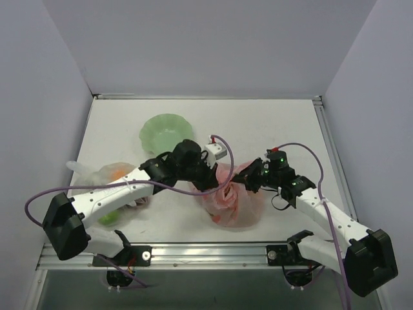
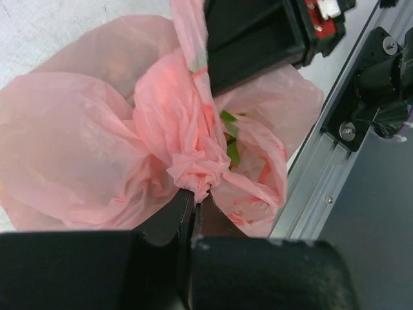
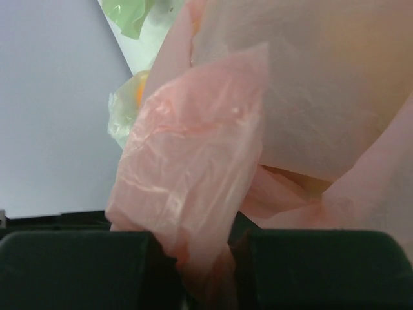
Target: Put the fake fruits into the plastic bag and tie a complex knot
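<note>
The pink plastic bag (image 1: pixel 233 201) lies near the table's front middle, bulging, its top gathered into a twisted knot (image 2: pixel 193 169). My left gripper (image 1: pixel 211 183) is shut on that twist in the left wrist view (image 2: pixel 197 196). My right gripper (image 1: pixel 249 178) is shut on a flat handle strip of the bag (image 3: pixel 193 161), pinched between its fingers (image 3: pixel 206 274); it also shows in the left wrist view (image 2: pixel 258 35). A bit of a green fake fruit (image 2: pixel 231 150) shows through the bag's gap. The other fake fruits are hidden.
A green bowl (image 1: pixel 166 130) stands at the back middle. A clear bag of fruits (image 1: pixel 108 175) lies at the left beside my left arm and also shows in the right wrist view (image 3: pixel 129 106). The metal front rail (image 2: pixel 335 148) runs close to the pink bag.
</note>
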